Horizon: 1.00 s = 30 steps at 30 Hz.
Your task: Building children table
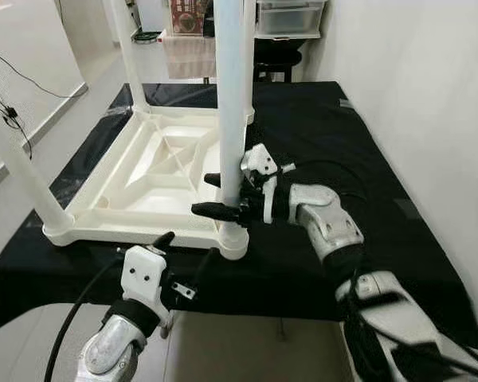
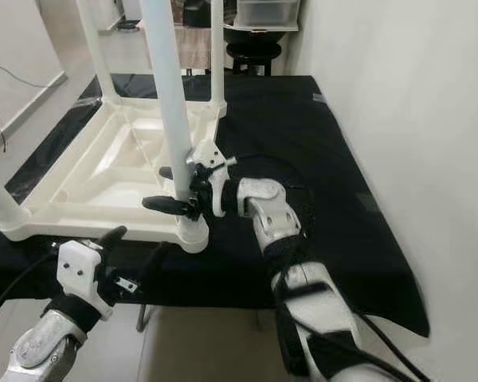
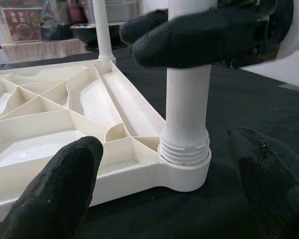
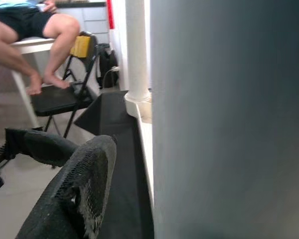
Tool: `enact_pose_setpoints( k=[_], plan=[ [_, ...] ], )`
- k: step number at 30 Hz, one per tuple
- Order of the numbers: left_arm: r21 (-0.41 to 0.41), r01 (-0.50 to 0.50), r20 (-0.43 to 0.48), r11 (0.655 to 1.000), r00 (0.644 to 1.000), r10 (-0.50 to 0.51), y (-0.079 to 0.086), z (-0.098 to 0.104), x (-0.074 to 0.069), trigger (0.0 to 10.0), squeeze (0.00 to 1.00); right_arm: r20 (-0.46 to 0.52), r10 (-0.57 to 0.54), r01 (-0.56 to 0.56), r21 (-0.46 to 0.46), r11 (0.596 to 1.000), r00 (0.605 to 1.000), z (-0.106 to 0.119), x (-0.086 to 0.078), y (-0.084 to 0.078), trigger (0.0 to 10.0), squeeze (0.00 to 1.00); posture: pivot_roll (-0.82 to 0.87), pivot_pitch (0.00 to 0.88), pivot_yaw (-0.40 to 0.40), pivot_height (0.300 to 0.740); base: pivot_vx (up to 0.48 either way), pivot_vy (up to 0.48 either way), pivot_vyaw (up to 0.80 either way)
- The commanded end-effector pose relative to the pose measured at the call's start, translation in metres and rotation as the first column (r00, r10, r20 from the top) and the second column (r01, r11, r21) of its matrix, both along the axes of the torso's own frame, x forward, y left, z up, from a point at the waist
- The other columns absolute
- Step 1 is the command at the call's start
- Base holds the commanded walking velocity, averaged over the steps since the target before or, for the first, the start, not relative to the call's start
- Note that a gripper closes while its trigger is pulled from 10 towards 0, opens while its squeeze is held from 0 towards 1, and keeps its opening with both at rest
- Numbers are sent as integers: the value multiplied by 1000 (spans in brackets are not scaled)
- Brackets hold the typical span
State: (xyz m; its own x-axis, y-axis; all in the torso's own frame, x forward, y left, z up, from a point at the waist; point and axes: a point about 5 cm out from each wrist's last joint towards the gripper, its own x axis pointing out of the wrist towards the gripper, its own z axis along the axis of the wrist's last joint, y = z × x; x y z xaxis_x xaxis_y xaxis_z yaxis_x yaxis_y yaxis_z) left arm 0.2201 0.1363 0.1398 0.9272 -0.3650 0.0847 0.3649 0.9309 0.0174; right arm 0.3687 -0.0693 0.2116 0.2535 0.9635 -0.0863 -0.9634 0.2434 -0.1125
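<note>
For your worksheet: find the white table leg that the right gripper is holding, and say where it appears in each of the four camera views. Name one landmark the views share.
Left eye view: table leg upright at centre, right gripper around it.
Right eye view: left of centre.
Left wrist view: right of centre, threads showing at its base.
Right wrist view: blurred close surface on the right.
Shared landmark: black cloth.

Silver jointed arms carry black cables, white wrist housings and black-fingered pincers, left pincer [image 1: 188, 248] and right pincer [image 1: 215, 195].
</note>
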Motion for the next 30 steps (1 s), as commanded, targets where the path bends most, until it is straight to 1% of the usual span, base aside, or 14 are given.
enact_pose_setpoints(
  k=[1,2,9,14,15,16,17,18,20,22,24,26,29,30],
  plan=[
    [12,-1,-32,1000,999,1,1,-7,0,10000,0,-25,50,-50,10,999,998,1,-1,3,1373,0,19,64,-24,740,0,0,0],
    [11,1,-37,1000,999,-1,2,-8,-1,10000,0,-40,66,-65,5,998,997,0,-1,2,0,0,19,66,-22,740,0,0,0],
    [24,1,-48,1000,999,1,3,-9,-4,10000,0,-51,93,-92,14,996,994,-5,-3,-4,0,0,22,68,-22,740,0,0,0],
    [27,-8,-45,1000,999,9,4,-8,-4,10000,0,-48,-75,77,40,996,996,-11,-4,-29,0,0,4,89,-26,740,0,0,0],
    [26,-16,-45,1000,999,17,7,-8,-4,10000,0,-85,-282,285,25,958,955,-27,-4,-29,0,0,-3,95,-31,740,0,0,0],
    [26,-16,-45,1000,999,17,7,-8,-4,10000,0,-85,-282,285,25,958,955,-27,-4,-29,0,0,-3,95,-31,740,0,0,0],
    [26,-18,-45,999,999,19,8,-8,-4,10000,0,-92,-493,496,12,868,865,-38,-2,-27,0,0,-6,96,-31,740,0,0,0],
    [26,-18,-45,999,999,19,8,-8,-4,10000,0,-92,-493,496,12,868,865,-38,-2,-27,0,0,-6,96,-31,740,0,0,0],
    [26,-21,-43,999,999,22,9,-6,-3,10000,0,-171,-643,652,-5,758,747,-63,-26,-12,0,0,-8,102,-24,740,0,0,0],
    [26,-21,-43,999,999,22,9,-6,-3,10000,0,-171,-643,652,-5,758,747,-63,-26,-12,0,0,-8,102,-24,740,0,0,0],
    [32,-24,-45,999,999,25,10,-8,0,10000,0,-170,-651,660,-3,751,740,-71,-41,3,0,0,-15,84,-6,740,0,0,0],
    [37,-25,-48,999,998,27,11,-9,3,10000,0,-142,-621,627,-3,779,770,-71,-38,12,0,0,-2,84,-22,740,0,0,0],
    [40,-28,-47,999,998,30,11,-9,5,10000,0,-119,-627,630,-15,776,770,-67,-33,14,0,0,-1,76,-32,740,0,0,0],
    [42,-36,-47,998,998,38,12,-9,6,10000,0,-104,-630,630,-29,776,770,-65,-30,15,5686,0,1,71,-34,740,0,0,0]
  ],
)
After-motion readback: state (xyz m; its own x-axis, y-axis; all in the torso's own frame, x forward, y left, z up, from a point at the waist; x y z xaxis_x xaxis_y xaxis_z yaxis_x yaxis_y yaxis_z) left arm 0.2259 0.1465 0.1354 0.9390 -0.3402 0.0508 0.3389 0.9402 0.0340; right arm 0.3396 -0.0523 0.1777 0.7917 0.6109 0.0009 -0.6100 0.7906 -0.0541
